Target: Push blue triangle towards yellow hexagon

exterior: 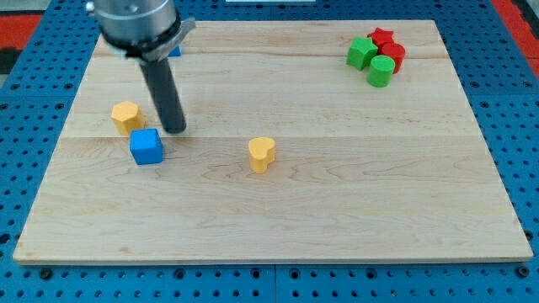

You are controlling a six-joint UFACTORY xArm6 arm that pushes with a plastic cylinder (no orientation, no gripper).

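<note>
A yellow hexagon (126, 115) lies at the board's left. A blue cube-like block (146, 146) sits just below and to the right of it, touching or nearly touching it. My tip (174, 130) rests on the board just right of the blue cube-like block's top corner and right of the yellow hexagon. A second blue block (176, 50) peeks out behind the arm near the board's top edge; it is mostly hidden and its shape cannot be made out.
A yellow heart-like block (262, 155) lies near the board's middle. At the top right, a red star (383, 36), a red cylinder (394, 54), a green cube (362, 53) and a green cylinder (380, 71) cluster together. The wooden board (337, 194) sits on a blue pegboard.
</note>
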